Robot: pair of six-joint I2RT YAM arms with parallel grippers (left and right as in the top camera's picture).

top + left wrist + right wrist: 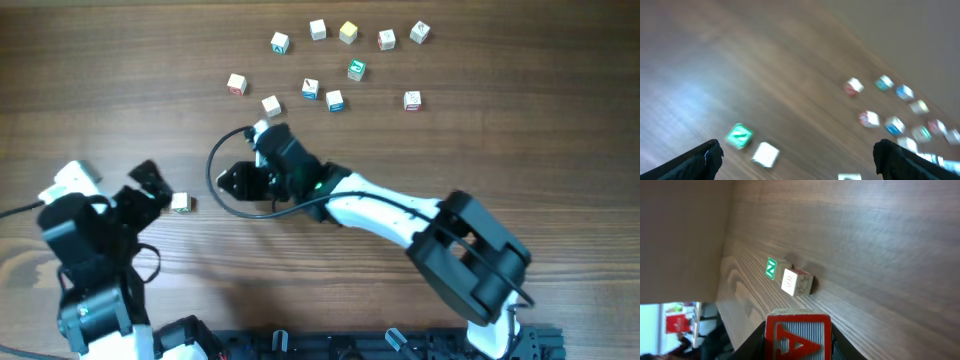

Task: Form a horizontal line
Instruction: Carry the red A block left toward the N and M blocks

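Right wrist: right claw (798, 347) clamped on red A cube (797, 327); left claw (797, 155) wide apart.

tabletop (520, 150): brown wood, visible grain, matt with faint sheen | red-A cube (798, 332): pale, likely wood, printed face finely ribbed | green-N cube (772, 268): smooth painted faces | right arm (370, 212): white shell, smooth plastic look

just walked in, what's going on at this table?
The right gripper is shut on a red A cube, held low just short of a started row: a green N cube with a white cube right beside it. The left gripper hangs open next to that pair, holding nothing. The remaining loose cubes lie scattered at the table's far side.
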